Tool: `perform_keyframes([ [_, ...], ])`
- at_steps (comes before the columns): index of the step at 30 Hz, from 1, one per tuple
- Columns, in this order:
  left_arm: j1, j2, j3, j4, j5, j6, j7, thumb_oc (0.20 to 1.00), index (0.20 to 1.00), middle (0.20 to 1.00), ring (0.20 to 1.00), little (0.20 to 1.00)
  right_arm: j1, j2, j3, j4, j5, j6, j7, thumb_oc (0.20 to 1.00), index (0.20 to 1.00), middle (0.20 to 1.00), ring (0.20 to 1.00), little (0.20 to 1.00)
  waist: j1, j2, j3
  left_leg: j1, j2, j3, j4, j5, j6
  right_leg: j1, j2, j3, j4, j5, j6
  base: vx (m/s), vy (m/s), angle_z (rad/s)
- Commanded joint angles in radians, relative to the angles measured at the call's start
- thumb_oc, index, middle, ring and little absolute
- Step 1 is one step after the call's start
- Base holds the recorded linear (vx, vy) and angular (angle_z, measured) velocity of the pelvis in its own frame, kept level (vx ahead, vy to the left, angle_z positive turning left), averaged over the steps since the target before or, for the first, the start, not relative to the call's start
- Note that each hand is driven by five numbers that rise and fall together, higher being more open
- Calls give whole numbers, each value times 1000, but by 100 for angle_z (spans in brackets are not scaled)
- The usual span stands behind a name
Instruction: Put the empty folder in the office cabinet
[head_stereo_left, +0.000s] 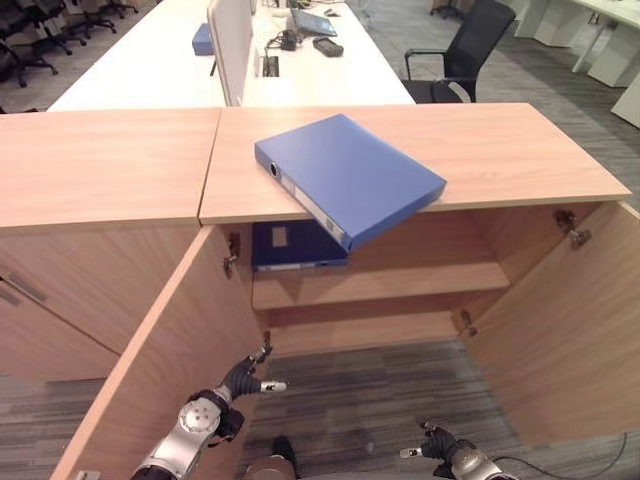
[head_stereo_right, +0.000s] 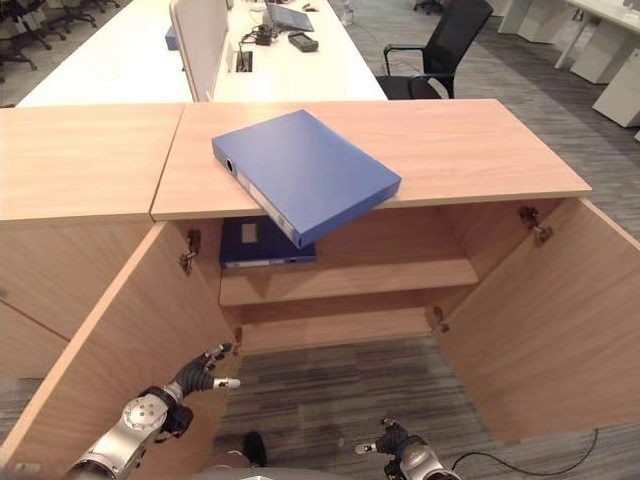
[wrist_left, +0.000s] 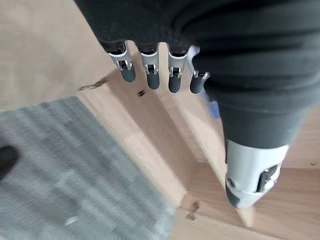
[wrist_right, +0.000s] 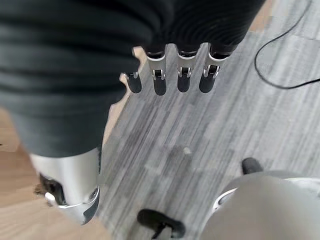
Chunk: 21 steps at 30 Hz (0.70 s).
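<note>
While both cabinet doors (head_stereo_left: 170, 350) stand open, the blue folder (head_stereo_left: 350, 178) lies flat on the cabinet top (head_stereo_left: 520, 150), its near corner overhanging the edge. Another folder (head_stereo_left: 297, 245) sits on the shelf (head_stereo_left: 400, 283) inside. Left hand (head_stereo_left: 245, 378) and right hand (head_stereo_left: 435, 445) hang low, fingers spread, holding nothing.

A folder (head_stereo_left: 350, 178) lies on the cabinet (head_stereo_left: 520, 150) top, one corner jutting past the front edge. Below it, a second folder (head_stereo_left: 295, 245) lies on the shelf (head_stereo_left: 400, 282) inside, at the left. Both doors (head_stereo_left: 175, 350) stand open. A desk (head_stereo_left: 150, 60) stands behind.
</note>
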Motion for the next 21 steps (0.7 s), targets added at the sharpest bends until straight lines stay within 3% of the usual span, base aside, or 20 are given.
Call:
perform_keyframes([
  [1,35,7,-37,-95,34,-26,-24,1000,1000,1000,1000,1000,-21,-20,-24,-2,-12,-6,14,1000,1000,1000,1000,1000,7,9,-1,-17,-38,-65,23,-69,-14,-82,-100,66,195,94,89,160,398,23],
  [2,32,19,-41,-101,50,-19,-28,1000,1000,1000,1000,1000,-15,-15,-28,-9,1,-6,15,1000,1000,1000,1000,1000,-10,10,10,31,-74,-70,5,-96,12,-114,-149,97,298,158,104,112,315,36],
  [5,38,16,-38,-106,57,-20,-26,1000,1000,1000,1000,1000,-7,-9,-29,-15,9,-6,17,1000,1000,1000,1000,1000,-17,5,21,65,-98,-65,-11,-116,27,-163,-198,105,345,162,109,45,176,25],
  [6,37,14,-40,-110,56,-22,-24,1000,1000,1000,1000,1000,-7,-9,-27,-17,10,-6,18,1000,1000,1000,1000,1000,-19,2,24,69,-102,-68,-25,-116,28,-177,-194,94,319,154,104,-2,-10,6],
  [7,26,8,-44,-103,54,-24,-5,1000,1000,1000,1000,1000,-16,-14,-24,-31,10,-9,19,1000,1000,1000,1000,1000,-22,4,41,59,-102,-93,-43,-93,22,-197,-135,52,241,127,97,-13,-59,-8],
  [14,25,3,-49,-104,47,-28,2,1000,1000,1000,1000,1000,-12,-15,-41,-13,28,-6,5,1000,1000,1000,1000,1000,-30,15,34,32,-82,-144,-10,-94,-6,-183,-61,9,142,95,95,48,-135,28],
  [18,33,22,-32,-124,28,-27,3,1000,1000,1000,1000,1000,-14,-14,-28,-2,23,-8,3,1000,1000,1000,1000,1000,-3,2,6,-26,-41,-140,19,-80,-40,-124,22,-34,23,43,76,60,-230,18],
  [21,42,33,-18,-144,24,-32,12,1000,1000,1000,1000,1000,-21,-10,-18,-4,25,-10,0,1000,1000,1000,1000,1000,15,-1,-4,-36,-6,-124,33,-77,-61,-113,54,-40,-14,25,61,96,-243,-15],
])
